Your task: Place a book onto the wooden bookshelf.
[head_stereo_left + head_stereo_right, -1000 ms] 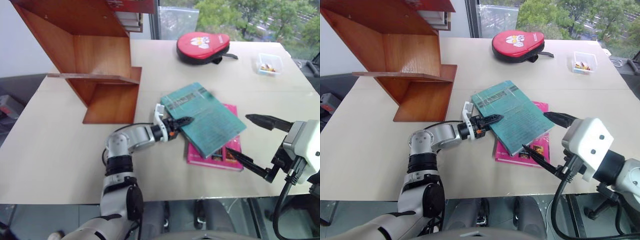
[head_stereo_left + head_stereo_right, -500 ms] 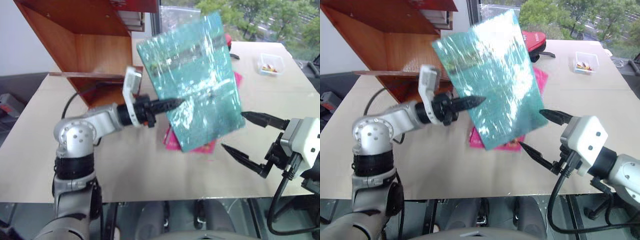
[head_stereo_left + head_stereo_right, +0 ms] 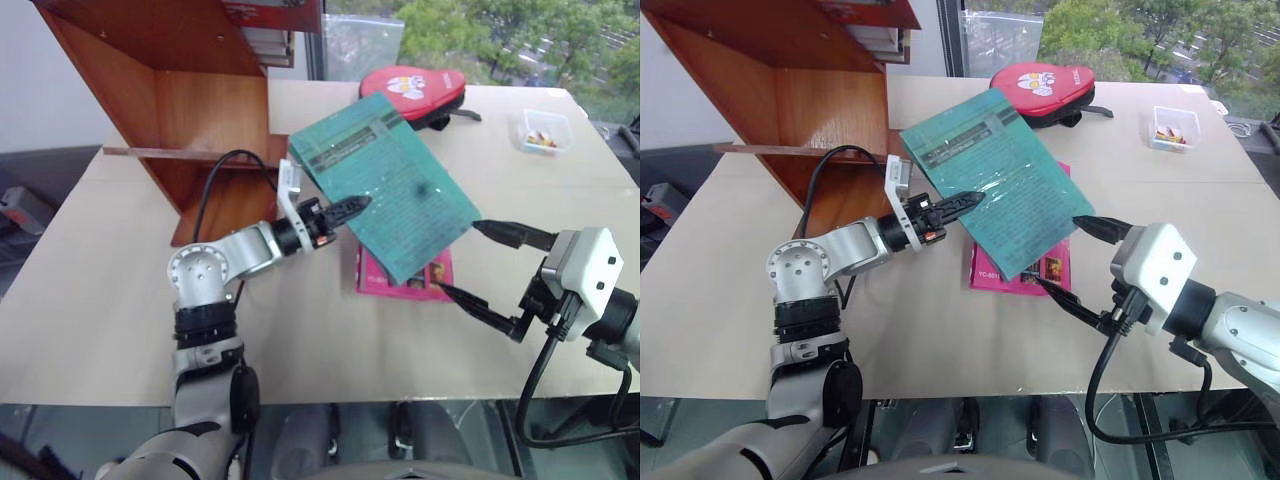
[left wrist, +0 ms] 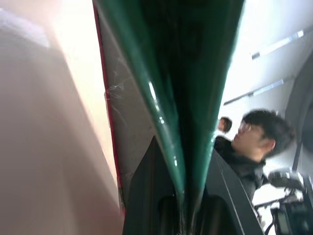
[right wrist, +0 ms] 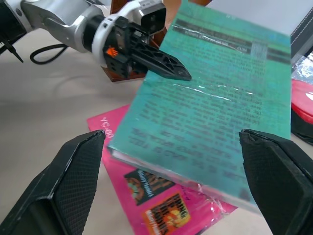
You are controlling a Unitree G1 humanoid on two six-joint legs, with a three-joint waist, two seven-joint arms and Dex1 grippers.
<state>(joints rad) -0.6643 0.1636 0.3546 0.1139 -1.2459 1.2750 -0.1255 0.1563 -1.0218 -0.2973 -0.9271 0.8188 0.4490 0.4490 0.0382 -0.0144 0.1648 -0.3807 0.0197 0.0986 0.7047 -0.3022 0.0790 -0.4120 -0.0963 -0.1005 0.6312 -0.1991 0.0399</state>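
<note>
The teal-green book [image 3: 390, 190] hangs tilted above the table, its lower end over a magenta-pink book [image 3: 404, 282]. My left gripper [image 3: 352, 206] is shut on the book's left edge. In the left wrist view the book [image 4: 195, 98] runs edge-on between the two fingers [image 4: 146, 196]. My right gripper [image 3: 458, 258] stands open just right of the book's lower corner, nothing between its fingers [image 5: 73, 181]. The wooden bookshelf [image 3: 200, 110] stands at the table's far left, behind the left arm.
A red paddle case [image 3: 410, 90] lies at the table's far edge, and a small clear box [image 3: 540, 130] sits at the far right. A black cable [image 3: 215, 180] loops over the left arm. A person [image 4: 254, 142] shows in the left wrist view.
The book, flat on the pink book a second ago, has been lifted by my left gripper, swung up steeply, then lowered to a flatter tilt. The right gripper stayed open and nearly still.
</note>
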